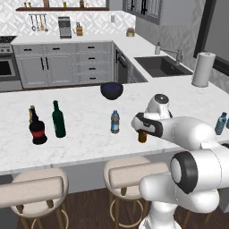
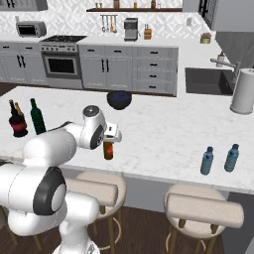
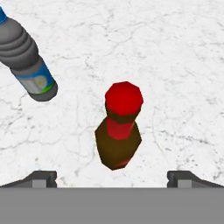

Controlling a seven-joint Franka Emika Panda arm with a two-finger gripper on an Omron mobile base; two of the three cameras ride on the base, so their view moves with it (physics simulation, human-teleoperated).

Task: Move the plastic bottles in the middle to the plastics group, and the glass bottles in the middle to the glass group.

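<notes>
While its jaws stand wide apart and hold nothing, the gripper (image 3: 112,178) hangs just above the amber-brown bottle (image 3: 118,131), whose red top is still ahead of the fingertips (image 3: 41,178). Just beside it to one side stands the small clear water bottle (image 1: 115,121) on the white marble counter (image 2: 163,134). Farther that way stand the dark green bottle (image 1: 58,119) and the squat black bottle (image 1: 37,129); two light blue bottles (image 2: 219,158) stand well apart the other way, with grey cabinets (image 1: 62,62) beyond.

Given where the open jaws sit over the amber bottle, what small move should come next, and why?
Probably forward and down: the gripper hangs open above the amber bottle, its red top still ahead of the jaws, nothing held yet.
</notes>
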